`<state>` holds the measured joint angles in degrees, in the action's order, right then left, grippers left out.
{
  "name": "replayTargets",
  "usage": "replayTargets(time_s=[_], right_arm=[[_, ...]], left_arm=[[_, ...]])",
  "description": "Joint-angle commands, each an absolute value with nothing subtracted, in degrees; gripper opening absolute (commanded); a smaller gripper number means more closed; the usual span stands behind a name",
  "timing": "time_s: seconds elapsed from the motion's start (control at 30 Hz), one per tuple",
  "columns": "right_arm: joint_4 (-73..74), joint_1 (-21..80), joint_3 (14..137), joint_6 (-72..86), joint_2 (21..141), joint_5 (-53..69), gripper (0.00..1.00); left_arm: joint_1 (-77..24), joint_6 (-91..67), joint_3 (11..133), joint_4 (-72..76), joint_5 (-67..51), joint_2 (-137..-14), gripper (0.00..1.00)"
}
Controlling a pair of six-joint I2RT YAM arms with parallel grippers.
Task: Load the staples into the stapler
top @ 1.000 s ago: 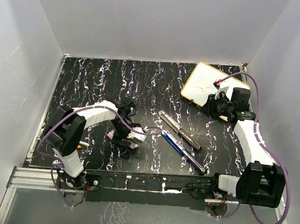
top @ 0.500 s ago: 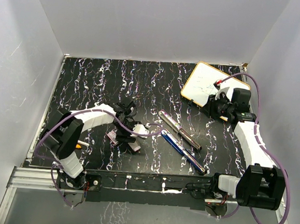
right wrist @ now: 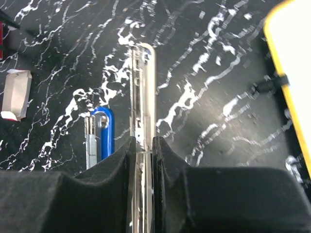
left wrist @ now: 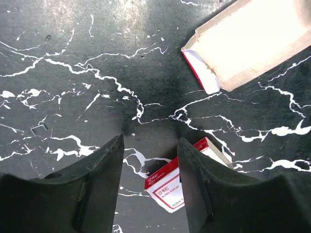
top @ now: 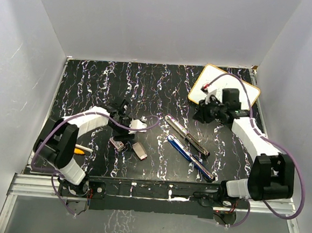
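Left claw: my left claw [left wrist: 149, 143] hangs spread over the black marbled table [left wrist: 73, 58], with nothing between its jaws.
Staple box: the red staple box [left wrist: 166, 187], white label up, lies flat just outside that gap and is partly hidden under one finger.
Inner tray: the pale tan inner tray [left wrist: 252, 41] lies further ahead of the left claw and off to one side, apart from the box. I cannot tell whether staples are in it.
Right claw: my right claw [right wrist: 143, 141] is closed on a thin silver staple strip. It hovers above the opened stapler [right wrist: 144, 87], whose silver magazine arm runs straight ahead from the fingertips.
Handling: I judge box and tray to be light, thin card that crushes easily and tends to skid on the smooth top. A staple strip would be small and brittle.
Hold: I would pinch the tray gently across its long sides at mid-length and keep it level.
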<state>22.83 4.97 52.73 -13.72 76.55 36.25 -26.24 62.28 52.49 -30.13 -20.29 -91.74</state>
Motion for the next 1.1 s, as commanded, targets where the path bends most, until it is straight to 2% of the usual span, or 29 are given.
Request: replayTargets(time_s=[0.0,0.3,0.53,1.07], right_arm=[[18.79,11.83,57.97,-16.16,78.96,32.12,0.19],[21.74,22.66,67.65,-16.11,88.93,19.82,0.19],[25.7,28.37,75.12,-16.03,97.16,11.79,0.18],[36.26,31.55,83.54,-13.88,105.46,2.68,0.18]], left_arm=[[-24.05,60.29,53.6,-32.01,-25.54,-86.94,0.48],[-14.57,53.04,61.8,-32.23,-34.02,-87.17,0.54],[-9.43,45.32,65.42,-29.95,-33.61,-87.53,0.58],[-6.33,38.07,68.47,-28.41,-31.02,-87.13,0.72]])
